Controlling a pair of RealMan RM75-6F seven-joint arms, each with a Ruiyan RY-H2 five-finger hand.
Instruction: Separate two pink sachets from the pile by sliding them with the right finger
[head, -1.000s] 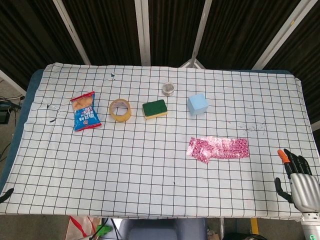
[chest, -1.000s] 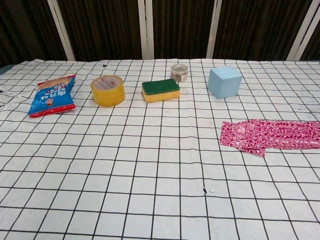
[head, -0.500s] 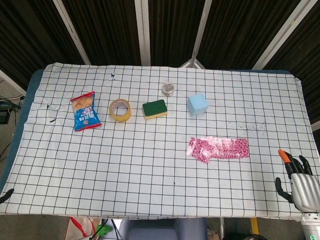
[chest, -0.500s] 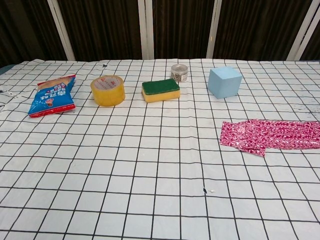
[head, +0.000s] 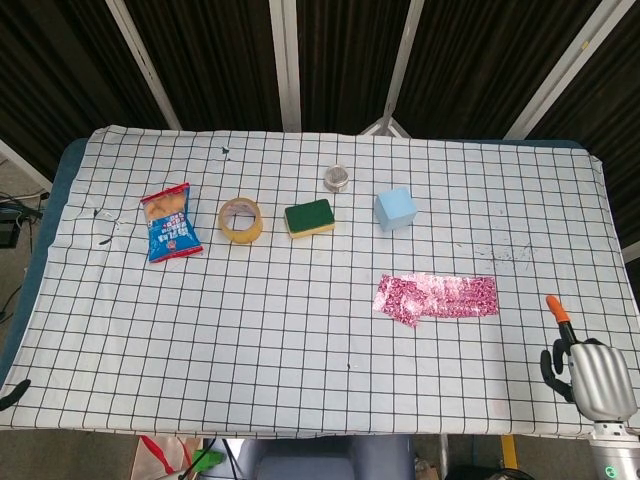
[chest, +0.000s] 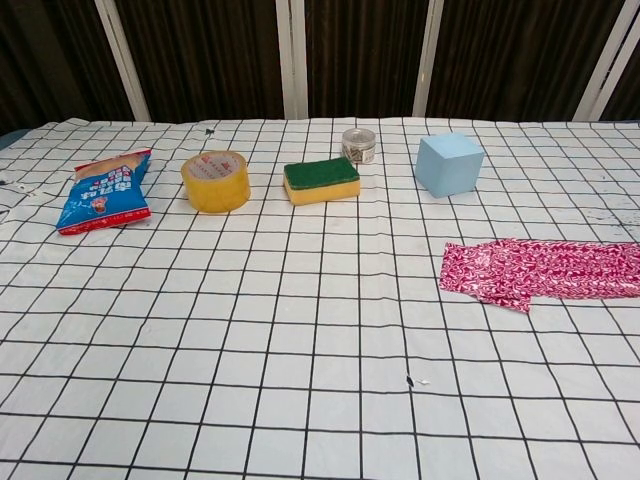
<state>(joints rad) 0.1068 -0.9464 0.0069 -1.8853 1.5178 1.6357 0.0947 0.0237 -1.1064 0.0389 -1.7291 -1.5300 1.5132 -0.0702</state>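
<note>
Pink sachets (head: 437, 297): an overlapping pile lying flat on the checked tablecloth (head: 300, 370), in the right half of the table, nearer the front edge than the back and well short of the right edge. None lies apart from the pile, so the separation is judged not yet begun; the flat, fanned lay suits sliding rather than lifting.

Right hand (head: 588, 375): near the front right corner, well apart from the pile and empty. One orange-tipped finger (head: 557, 309) points out straight toward the back edge while the others curl in, a pose that suits pushing with one fingertip. The chest view does not show it.

Left hand: outside both views but for a black fingertip at the head view's left edge.

Back row, left to right: snack bag (head: 169, 222), tape roll (head: 241, 220), sponge (head: 309, 217), small tin (head: 336, 179), blue cube (head: 395, 209), all clear of the likely sliding path.
</note>
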